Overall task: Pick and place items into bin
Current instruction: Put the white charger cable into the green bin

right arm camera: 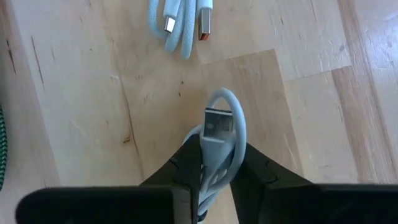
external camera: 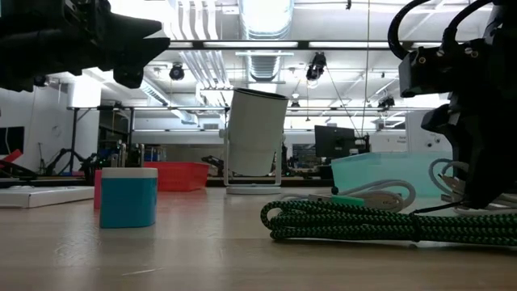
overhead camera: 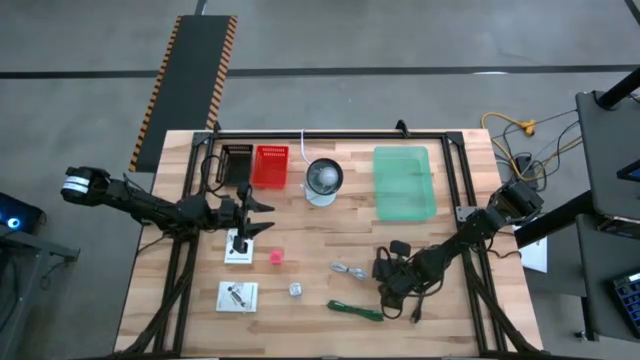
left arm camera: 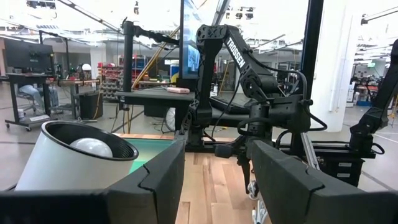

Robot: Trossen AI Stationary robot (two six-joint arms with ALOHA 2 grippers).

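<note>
The right hand (right arm camera: pixel 216 168) is closing on a pale grey USB cable (right arm camera: pixel 219 134): in the right wrist view its two dark fingers (right arm camera: pixel 180 171) are pressing against a folded bundle of the cable, with the silver plug end standing out past the fingertips over the wooden bench (right arm camera: pixel 81 81). A second bundle of pale cable (right arm camera: pixel 180 25), showing one small plug and one orange-tipped plug, is lying apart on the boards at the upper centre of that frame.

In the high view the right hand (overhead camera: pixel 385 280) is sitting low at the lower right of the bench (overhead camera: pixel 460 330), its arm stretching in from the right edge. Just beside it, the green braided cable (overhead camera: pixel 355 309) is lying at the lower centre, and the silvery cable bundle (overhead camera: pixel 347 269) is lying just above that. Further left, a tiny silver cube (overhead camera: pixel 296 289), a tiny red cube (overhead camera: pixel 275 256) and two white cards (overhead camera: pixel 238 296) are lying separately.

The left hand (overhead camera: pixel 255 215) is hovering at centre left, above the upper card (overhead camera: pixel 238 250), its fingers (left arm camera: pixel 155 183) standing apart and gripping nothing.

At the far side of the bench, a dark bin (overhead camera: pixel 237 163), a red bin (overhead camera: pixel 270 166), a white lamp-like cylinder (overhead camera: pixel 323 180) and a green translucent bin (overhead camera: pixel 404 182) are standing in a row.
</note>
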